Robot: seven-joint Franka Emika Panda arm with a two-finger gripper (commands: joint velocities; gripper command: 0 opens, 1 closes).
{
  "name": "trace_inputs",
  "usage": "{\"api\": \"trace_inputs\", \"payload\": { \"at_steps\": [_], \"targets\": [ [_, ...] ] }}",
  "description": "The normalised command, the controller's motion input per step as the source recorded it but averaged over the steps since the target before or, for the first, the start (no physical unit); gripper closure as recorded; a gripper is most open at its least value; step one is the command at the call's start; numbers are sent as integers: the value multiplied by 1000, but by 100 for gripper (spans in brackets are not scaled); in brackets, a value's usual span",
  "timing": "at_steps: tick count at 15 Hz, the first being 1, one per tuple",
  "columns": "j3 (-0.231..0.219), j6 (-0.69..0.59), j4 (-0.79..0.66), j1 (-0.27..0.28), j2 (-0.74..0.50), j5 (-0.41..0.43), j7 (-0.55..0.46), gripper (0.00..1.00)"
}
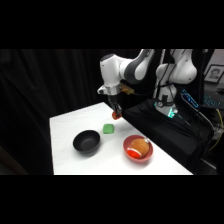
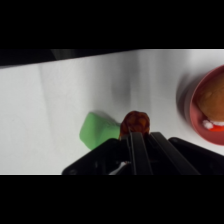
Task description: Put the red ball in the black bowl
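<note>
On your bench [image 1: 65, 125]: the black bowl [image 1: 86, 142], towards the left; a green block [image 1: 108, 129], mid-bench, just behind it; a red bowl [image 1: 137, 148] holding an orange lump [image 1: 141, 146], towards the right edge. Your tool [image 1: 116, 115] hangs above the bench's far side, clenched on the red ball [image 2: 135, 123], which is lifted clear of the surface.

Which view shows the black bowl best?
Side view. The black bowl sits whole and unobstructed on the white table, left of the green block and the red bowl. The wrist view doesn't show it at all: only the red ball held in the gripper, the green block and part of the red bowl.
</note>
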Motion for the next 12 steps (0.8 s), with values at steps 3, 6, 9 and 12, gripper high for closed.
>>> {"api": "trace_inputs", "payload": {
  "at_steps": [3,6,9,12],
  "targets": [
    [-24,-220,475,-60,226,2,-73,96],
    [-9,-189,527,-37,326,62,-122,96],
    [23,-199,563,-17,376,110,-123,96],
    [34,-181,585,-23,385,120,-117,96]
  ]
}}
